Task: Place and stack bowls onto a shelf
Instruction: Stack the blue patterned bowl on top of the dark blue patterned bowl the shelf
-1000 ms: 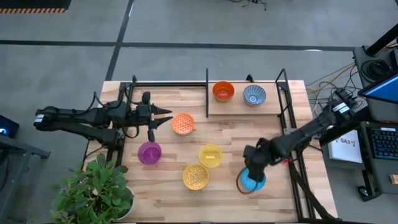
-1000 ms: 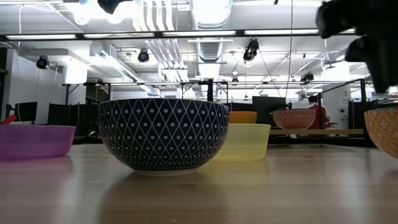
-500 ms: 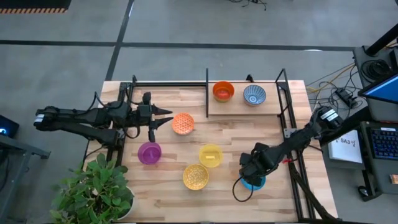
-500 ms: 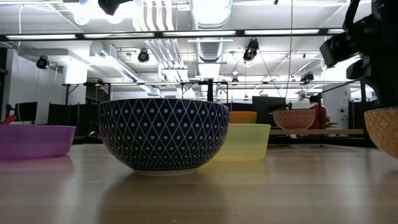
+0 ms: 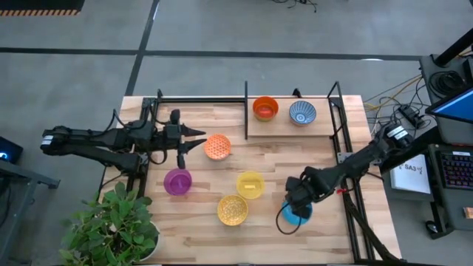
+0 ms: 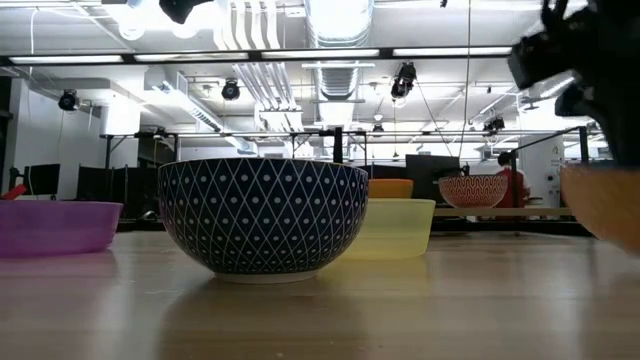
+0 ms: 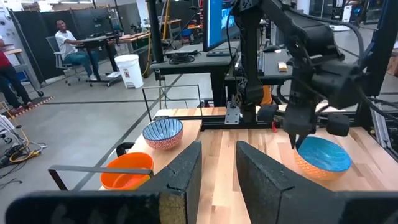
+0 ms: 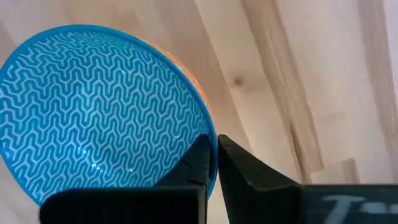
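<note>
The right gripper (image 5: 295, 209) pinches the light blue bowl's (image 5: 298, 213) rim, fingers nearly shut on it; the shelf (image 5: 321, 127) lies beyond, toward the table's far edge. The left gripper (image 5: 194, 140) waits narrow, well apart.

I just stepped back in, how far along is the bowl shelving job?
Done: two bowls sit on the shelf, a red-orange bowl and a blue-and-white bowl. In hand: the right gripper pinches the blue bowl's rim. Left: the orange patterned, purple, yellow and gold bowls on the table; the left gripper waits.
</note>
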`<control>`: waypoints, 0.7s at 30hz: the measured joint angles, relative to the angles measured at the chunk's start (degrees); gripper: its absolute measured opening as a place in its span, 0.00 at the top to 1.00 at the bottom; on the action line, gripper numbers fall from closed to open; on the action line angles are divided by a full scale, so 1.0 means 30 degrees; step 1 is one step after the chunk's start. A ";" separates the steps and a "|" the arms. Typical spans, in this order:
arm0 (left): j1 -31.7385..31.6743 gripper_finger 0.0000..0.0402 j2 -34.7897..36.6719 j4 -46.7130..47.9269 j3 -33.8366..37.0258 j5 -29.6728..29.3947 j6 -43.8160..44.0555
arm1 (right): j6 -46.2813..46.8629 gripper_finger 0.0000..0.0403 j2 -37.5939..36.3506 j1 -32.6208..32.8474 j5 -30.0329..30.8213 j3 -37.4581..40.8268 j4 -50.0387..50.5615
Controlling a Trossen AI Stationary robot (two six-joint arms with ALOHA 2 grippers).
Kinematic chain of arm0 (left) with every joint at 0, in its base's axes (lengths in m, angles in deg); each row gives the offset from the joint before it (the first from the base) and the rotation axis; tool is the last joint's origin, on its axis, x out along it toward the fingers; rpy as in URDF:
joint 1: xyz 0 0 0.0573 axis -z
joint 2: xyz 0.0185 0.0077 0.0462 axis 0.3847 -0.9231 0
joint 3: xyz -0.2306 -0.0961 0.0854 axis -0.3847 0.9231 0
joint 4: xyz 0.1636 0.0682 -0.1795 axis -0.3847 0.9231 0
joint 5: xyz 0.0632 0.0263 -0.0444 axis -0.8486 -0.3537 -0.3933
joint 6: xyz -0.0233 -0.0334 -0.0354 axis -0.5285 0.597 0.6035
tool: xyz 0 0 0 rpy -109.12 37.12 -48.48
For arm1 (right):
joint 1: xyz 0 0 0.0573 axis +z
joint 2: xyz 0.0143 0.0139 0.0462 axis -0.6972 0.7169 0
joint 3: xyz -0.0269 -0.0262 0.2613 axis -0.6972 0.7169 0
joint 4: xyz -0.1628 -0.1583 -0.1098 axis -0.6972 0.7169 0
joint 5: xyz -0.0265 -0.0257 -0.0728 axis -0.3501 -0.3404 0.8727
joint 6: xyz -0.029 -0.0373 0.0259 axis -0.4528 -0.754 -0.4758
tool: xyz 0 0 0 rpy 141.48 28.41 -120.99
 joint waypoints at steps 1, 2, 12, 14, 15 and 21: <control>0.0000 0.80 -0.0056 -0.0121 0.0000 -0.0002 -0.0005 | 0.0001 0.97 -0.0236 -0.0268 -0.0063 -0.0173 -0.0061; 0.0002 0.80 -0.0143 -0.0240 0.0000 -0.0007 -0.0005 | -0.0011 0.97 -0.0444 -0.0611 -0.0096 -0.0412 -0.0109; 0.0001 0.80 -0.0435 -0.0605 0.0006 -0.0087 -0.0078 | -0.3592 0.97 -0.2235 -0.8154 0.0072 -0.4092 0.3214; 0.0004 0.80 -0.0431 -0.0605 0.0007 -0.0084 -0.0078 | -0.4864 0.97 -0.2449 -1.0195 -0.0330 -0.4853 0.3973; 0.0000 0.80 -0.0431 -0.0599 0.0003 -0.0085 -0.0078 | -0.5535 0.97 -0.2515 -1.1254 -0.0595 -0.5214 0.4388; 0.0004 0.80 -0.0428 -0.0599 0.0004 -0.0080 -0.0071 | -1.0271 0.97 -0.2568 -1.7615 -0.1292 -0.6724 0.5976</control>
